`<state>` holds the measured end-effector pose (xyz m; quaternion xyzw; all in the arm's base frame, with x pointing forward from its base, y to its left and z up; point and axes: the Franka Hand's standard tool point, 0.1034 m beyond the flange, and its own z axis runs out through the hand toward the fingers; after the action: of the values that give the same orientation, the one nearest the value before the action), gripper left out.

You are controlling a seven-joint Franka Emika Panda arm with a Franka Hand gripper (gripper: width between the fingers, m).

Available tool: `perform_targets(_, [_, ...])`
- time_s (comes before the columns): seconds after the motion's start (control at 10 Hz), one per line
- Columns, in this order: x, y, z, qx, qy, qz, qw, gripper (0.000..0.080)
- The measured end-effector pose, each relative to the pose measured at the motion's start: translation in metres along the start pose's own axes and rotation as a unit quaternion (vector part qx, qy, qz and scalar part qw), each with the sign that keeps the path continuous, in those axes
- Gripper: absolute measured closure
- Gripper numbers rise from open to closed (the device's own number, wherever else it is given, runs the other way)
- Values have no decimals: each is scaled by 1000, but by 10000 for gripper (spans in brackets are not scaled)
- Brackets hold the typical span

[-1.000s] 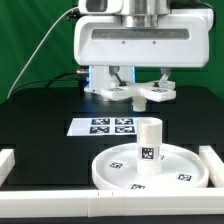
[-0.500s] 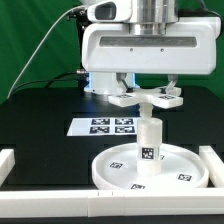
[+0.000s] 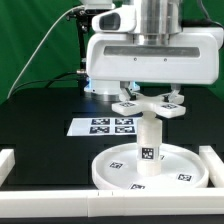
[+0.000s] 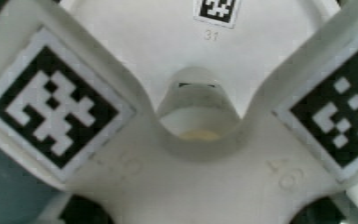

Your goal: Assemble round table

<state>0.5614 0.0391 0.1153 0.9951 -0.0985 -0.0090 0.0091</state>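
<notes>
one cross foot clamped in jaws just above leg upright on disc.

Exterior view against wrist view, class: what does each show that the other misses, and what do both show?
Only the exterior view shows the marker board behind and the gripper above. Only the wrist view shows the hollow in the open top of the upright leg. Both show the round disc, the upright leg standing on it, the cross-shaped foot piece and its square tags.
</notes>
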Motion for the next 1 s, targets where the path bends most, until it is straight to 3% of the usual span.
perform_targets(0.4, [-4,3,15,-8,-9,4,1000,351])
perform_targets(1.0, [0,2,16,-8,2,59,998,351])
